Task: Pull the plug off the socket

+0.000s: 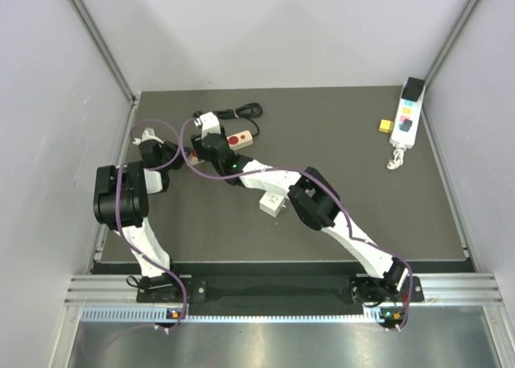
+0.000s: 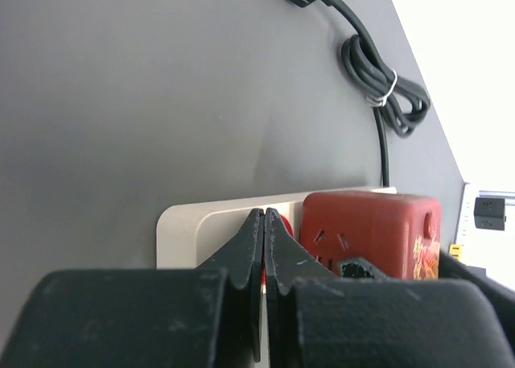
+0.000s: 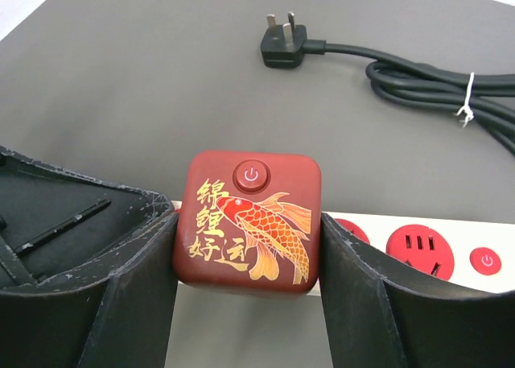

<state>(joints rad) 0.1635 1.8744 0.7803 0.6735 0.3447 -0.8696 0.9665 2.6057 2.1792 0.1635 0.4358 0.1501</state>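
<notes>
On mat (image 1: 362,215) our R gripper (image 3: 248,255) pinches plug (image 3: 248,221), L gripper (image 2: 264,223) jaws pressed together atop strip (image 3: 455,237); if L slips, strip prob. lifts w/ plug.

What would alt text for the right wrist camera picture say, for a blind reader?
The right gripper clamps a red cube plug, painted with a gold koi and a power button, that sits on a cream power strip with red sockets. Behind, a black cable with its pronged end free lies on the grey table.
</notes>
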